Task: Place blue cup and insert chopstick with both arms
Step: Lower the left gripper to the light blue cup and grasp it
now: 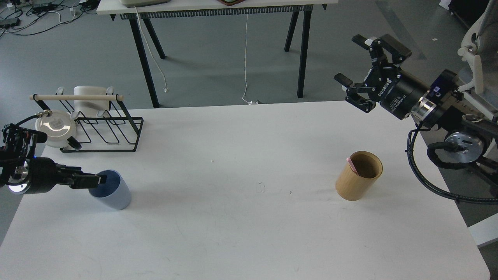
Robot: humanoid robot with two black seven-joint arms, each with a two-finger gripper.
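The blue cup [115,193] stands upright on the white table [249,233] at the front left. My left gripper [98,180] reaches in from the left, and its tip overlaps the cup's near rim. It is seen side-on and dark, so its fingers cannot be told apart. The chopstick [351,163] shows only as a short pink end leaning against the inner left wall of the tan wooden holder [356,181] at the right. My right gripper [356,72] hangs high above the table's far right edge, open and empty, well behind the holder.
A black wire rack [105,128] with a pale wooden rod [76,97], a white plate [54,127] and a white mug [88,100] stands at the back left, just behind the cup. Another table's legs [144,58] rise beyond the far edge.
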